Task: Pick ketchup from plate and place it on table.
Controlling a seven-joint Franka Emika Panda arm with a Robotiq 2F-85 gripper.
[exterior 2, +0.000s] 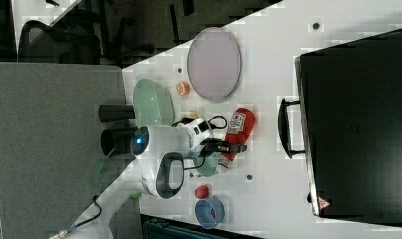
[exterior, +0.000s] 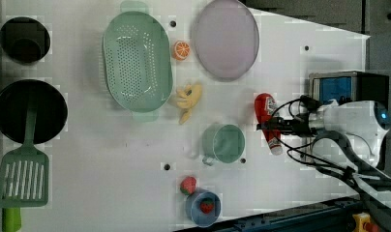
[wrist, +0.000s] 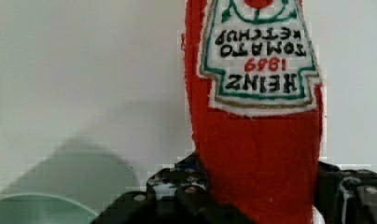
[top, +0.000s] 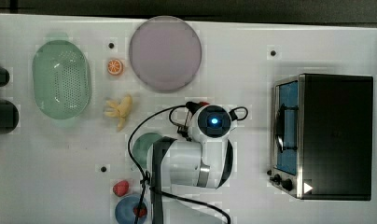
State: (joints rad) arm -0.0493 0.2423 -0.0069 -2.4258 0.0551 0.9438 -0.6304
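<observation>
1. We find the ketchup [exterior: 266,122] held in the tool above the white table [exterior: 111,164], off the plate [exterior: 226,38] and well apart from it. In the left view it is below the plate, between the green cup [exterior: 224,143] and the toaster oven [exterior: 343,89].
2. In the left view the bottle's red body points up toward the plate and its white cap end points down.
3. The tool [exterior: 273,126] sits at the bottle's narrow neck part, one black finger on each side. In the wrist view the red body fills the gap between the fingers; they hold it.
4. In the right view the ketchup [exterior 2: 236,132] is just beside the green cup, with the tool [exterior 2: 229,148] across its lower half.
5. The plate [top: 164,52] is bare. An orange slice [top: 115,66] lies just beside it, then a green colander [top: 61,78].
6. A banana toy [top: 120,109] lies below the orange slice in the top view.
</observation>
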